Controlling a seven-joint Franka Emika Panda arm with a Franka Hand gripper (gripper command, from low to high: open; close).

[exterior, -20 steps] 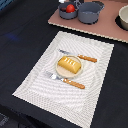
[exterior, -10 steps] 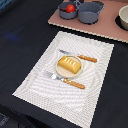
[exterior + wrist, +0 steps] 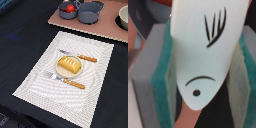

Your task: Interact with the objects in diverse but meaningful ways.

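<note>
In the wrist view a white fish (image 3: 203, 50) with black fin marks, a mouth line and an eye dot fills the picture. It sits between the teal pads (image 3: 164, 80) of my gripper (image 3: 203, 70), which is shut on it. The gripper is out of the exterior view. There, a yellow-orange ridged bread (image 3: 69, 64) lies on a small round plate (image 3: 58, 69) on the striped placemat. A red tomato (image 3: 70, 8) sits in the grey pot (image 3: 66, 12) at the back. The sausage is out of view.
An orange-handled knife (image 3: 79, 56) and fork (image 3: 66, 80) lie beside the plate on the placemat (image 3: 40, 82). A second grey pot (image 3: 90, 12) and a white bowl (image 3: 123, 17) stand on the pink board (image 3: 100, 30). The table is dark.
</note>
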